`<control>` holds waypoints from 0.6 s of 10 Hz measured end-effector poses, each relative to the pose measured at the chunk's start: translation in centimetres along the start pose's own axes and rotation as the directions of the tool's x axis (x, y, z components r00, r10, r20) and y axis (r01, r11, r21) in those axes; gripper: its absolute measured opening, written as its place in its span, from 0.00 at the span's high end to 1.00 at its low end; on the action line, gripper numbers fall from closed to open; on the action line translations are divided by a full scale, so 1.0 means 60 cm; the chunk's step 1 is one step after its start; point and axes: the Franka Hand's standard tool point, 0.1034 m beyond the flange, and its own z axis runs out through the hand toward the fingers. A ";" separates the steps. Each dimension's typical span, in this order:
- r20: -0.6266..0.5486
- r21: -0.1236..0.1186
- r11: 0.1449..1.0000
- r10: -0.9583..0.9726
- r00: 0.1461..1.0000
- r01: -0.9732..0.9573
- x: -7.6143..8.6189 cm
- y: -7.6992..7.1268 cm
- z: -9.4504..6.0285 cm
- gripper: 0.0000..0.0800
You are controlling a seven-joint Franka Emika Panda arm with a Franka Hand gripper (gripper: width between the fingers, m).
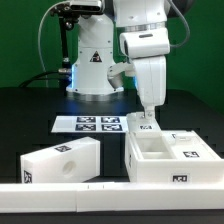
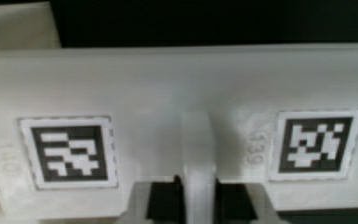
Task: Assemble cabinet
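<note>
Now gripper (image 1: pixel 147 122) down at raised ridge on cabinet's white panel, just beside marker board (image 1: pixel 90 123), toward exterior view's right; finger spread unclear. Likely light, stiff, slick plastic: pinch thin ridge.

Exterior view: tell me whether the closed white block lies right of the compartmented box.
No, the closed white block lies on the exterior view's left of the compartmented box.

Exterior view is lit brightly and evenly from above. White plastic compartmented box (image 1: pixel 170 158) is nearly washed out, with soft shadows inside its cells. Black tabletop (image 1: pixel 30 125) is rendered almost featureless. Blue glow is seen beside white robot base (image 1: pixel 95 65). Wrist view is dimmer, greyish and blurred in places; square black-and-white marker tags (image 2: pixel 67 150) are fairly sharp.
</note>
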 end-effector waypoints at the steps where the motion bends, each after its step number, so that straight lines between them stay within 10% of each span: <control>1: -0.002 -0.003 1.000 -0.006 1.000 0.006 0.000 0.008 0.001 0.92; 6: -0.001 -0.006 1.000 -0.012 1.000 0.012 -0.003 0.012 0.002 0.92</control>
